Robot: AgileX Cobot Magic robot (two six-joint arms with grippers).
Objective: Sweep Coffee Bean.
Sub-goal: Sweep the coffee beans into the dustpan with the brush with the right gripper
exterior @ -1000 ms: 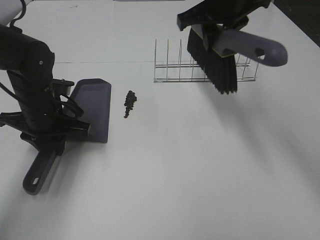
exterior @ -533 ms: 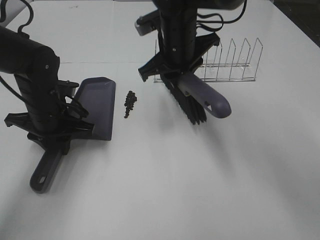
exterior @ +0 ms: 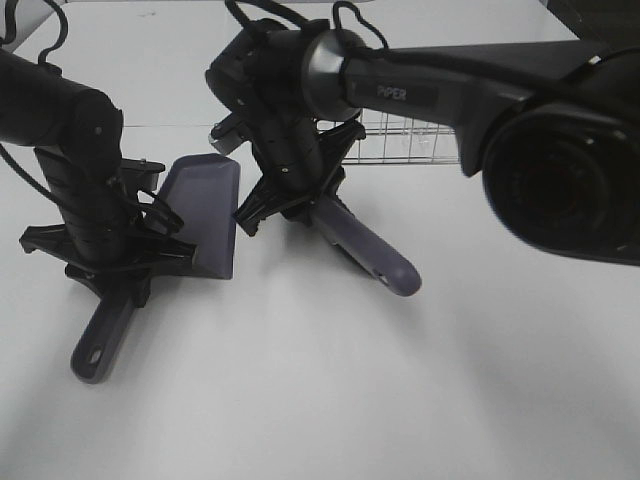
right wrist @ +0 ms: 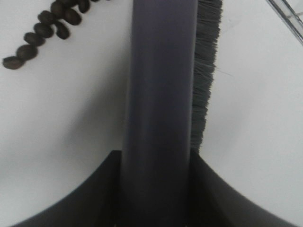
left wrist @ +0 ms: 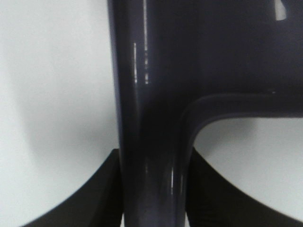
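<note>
Change: a second ago the brush [exterior: 365, 245] hung high over the wire rack [exterior: 420, 145]; now the right arm has swung to the middle and come down, so the brush sits low, just beside the dustpan [exterior: 205, 215]. The dustpan has edged slightly toward the middle.
Right arm: reaches across from the right and points steeply down. The right gripper [exterior: 290, 195] is clamped on the brush handle, which slants out toward the front right.
Left arm: stands upright over the dustpan handle. The left gripper [exterior: 108, 268] is closed tight around it, and the pan's mouth faces the brush.
Coffee beans [right wrist: 45, 23]: a short dark string on the table near the bristles [right wrist: 206, 71], seen in the right wrist view; the right arm hides them from the high camera.
Surface: plain white table [exterior: 400, 400], with the rack standing toward the back.
</note>
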